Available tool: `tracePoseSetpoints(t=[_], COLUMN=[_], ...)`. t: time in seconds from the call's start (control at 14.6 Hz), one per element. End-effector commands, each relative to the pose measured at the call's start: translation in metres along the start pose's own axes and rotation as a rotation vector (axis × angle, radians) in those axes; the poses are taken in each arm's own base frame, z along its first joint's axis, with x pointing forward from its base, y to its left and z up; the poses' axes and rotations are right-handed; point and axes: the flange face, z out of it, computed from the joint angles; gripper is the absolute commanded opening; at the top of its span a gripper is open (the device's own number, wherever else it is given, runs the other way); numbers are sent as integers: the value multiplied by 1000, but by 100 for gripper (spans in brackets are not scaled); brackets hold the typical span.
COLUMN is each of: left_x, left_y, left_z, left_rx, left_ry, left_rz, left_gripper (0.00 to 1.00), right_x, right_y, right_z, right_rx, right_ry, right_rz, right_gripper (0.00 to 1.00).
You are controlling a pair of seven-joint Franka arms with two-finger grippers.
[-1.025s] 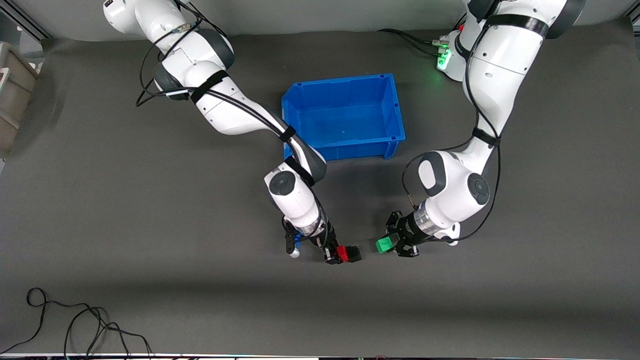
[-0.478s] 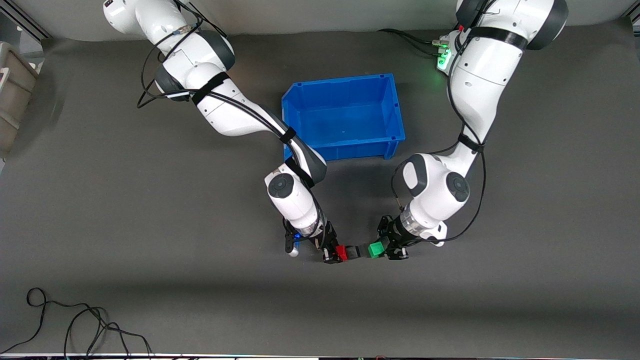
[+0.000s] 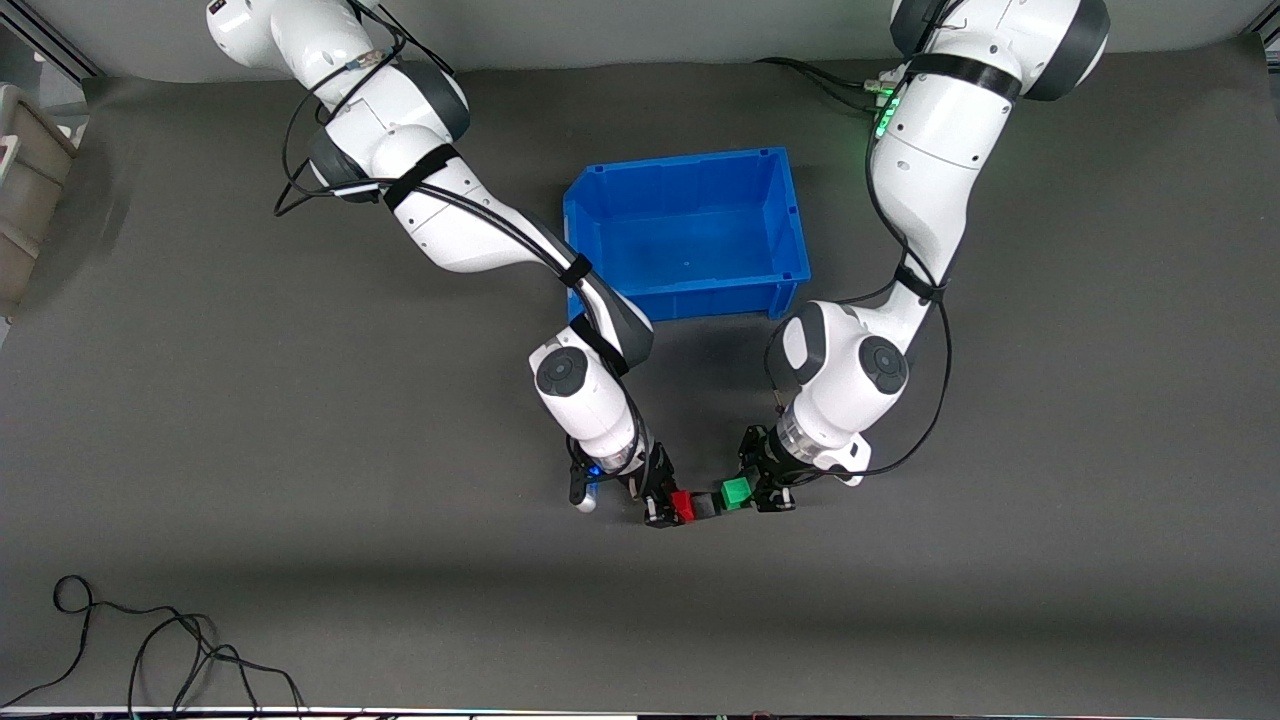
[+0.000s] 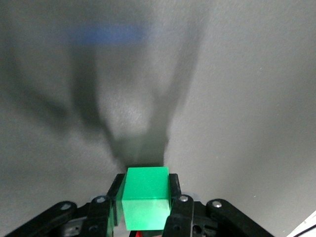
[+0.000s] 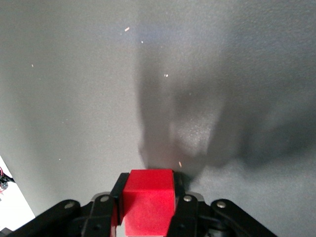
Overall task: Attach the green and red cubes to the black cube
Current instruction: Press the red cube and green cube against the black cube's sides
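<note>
In the front view a red cube (image 3: 683,506), a black cube (image 3: 706,504) and a green cube (image 3: 737,491) form a short row just above the mat. My right gripper (image 3: 668,507) is shut on the red cube (image 5: 148,200), which sits against the black cube. My left gripper (image 3: 748,489) is shut on the green cube (image 4: 144,197), which reaches the black cube's other face; I cannot tell whether they sit flush. The black cube is hidden in both wrist views.
An open blue bin (image 3: 690,160) stands on the mat toward the robots' bases, between the two arms. A black cable (image 3: 150,650) lies near the front edge at the right arm's end. A beige box (image 3: 30,190) sits at that end's edge.
My left gripper has carried the green cube toward the right arm's end until it meets the black cube. The right gripper, the red cube and the black cube have barely moved.
</note>
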Motion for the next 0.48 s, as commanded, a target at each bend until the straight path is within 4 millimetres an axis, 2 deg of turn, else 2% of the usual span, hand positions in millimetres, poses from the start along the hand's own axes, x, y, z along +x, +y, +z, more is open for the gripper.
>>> tracePoseSetpoints(t=[0.0, 0.07, 0.14, 0.27, 0.34, 0.41], left_x=[-11, -13, -14, -18, -18, -18], left_y=[3, 3, 3, -1, -1, 0], left_z=[3, 3, 3, 5, 5, 4], left_rx=[-21, -22, -23, -19, -20, -20], left_ry=[1, 0, -2, -3, -4, -4], left_rz=[2, 4, 6, 12, 12, 11], left_gripper=[18, 19, 19, 23, 32, 36], right_x=[-3, -3, -6, -8, -11, -13], right_y=[16, 13, 14, 11, 7, 7], right_z=[16, 13, 10, -10, -28, -38], right_rx=[-40, -35, -40, -76, -84, -91], right_ry=[10, 17, 20, 43, 49, 52], right_rz=[28, 20, 15, 5, 2, 1], right_gripper=[34, 77, 100, 100, 100, 100])
